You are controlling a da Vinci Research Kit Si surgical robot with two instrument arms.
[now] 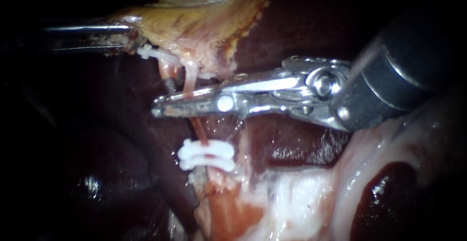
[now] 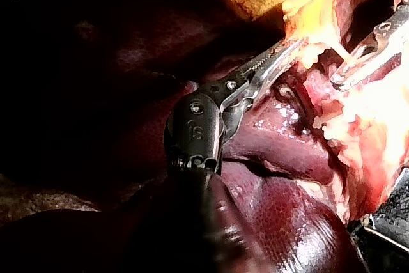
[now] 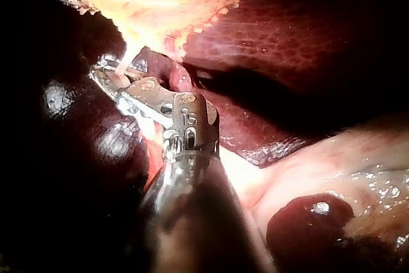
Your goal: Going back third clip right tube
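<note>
Three white clips show in the endoscope view: a pair of clips (image 1: 206, 154) lying side by side low on the right tube (image 1: 188, 78), and a single upper clip (image 1: 153, 53) where the left tube leaves the gallbladder (image 1: 194, 22). This second, shorter tube (image 1: 165, 69) hangs just to the left of the right one. My left instrument (image 1: 124, 37) has its jaws clenched on the yellowish edge of the gallbladder, holding it away from the dark liver (image 1: 292, 31); the upper clip lies just beside those jaws. My right instrument (image 1: 158, 109) reaches across the right tube between the upper clip and the pair, touching neither. Its jaws stand slightly parted: the left wrist view shows a narrow dark gap between the two jaws of the right instrument (image 2: 335, 80). I cannot tell whether the tube passes between them or merely in front. The right wrist view places these jaws (image 3: 105, 71) directly under the gallbladder's edge.
</note>
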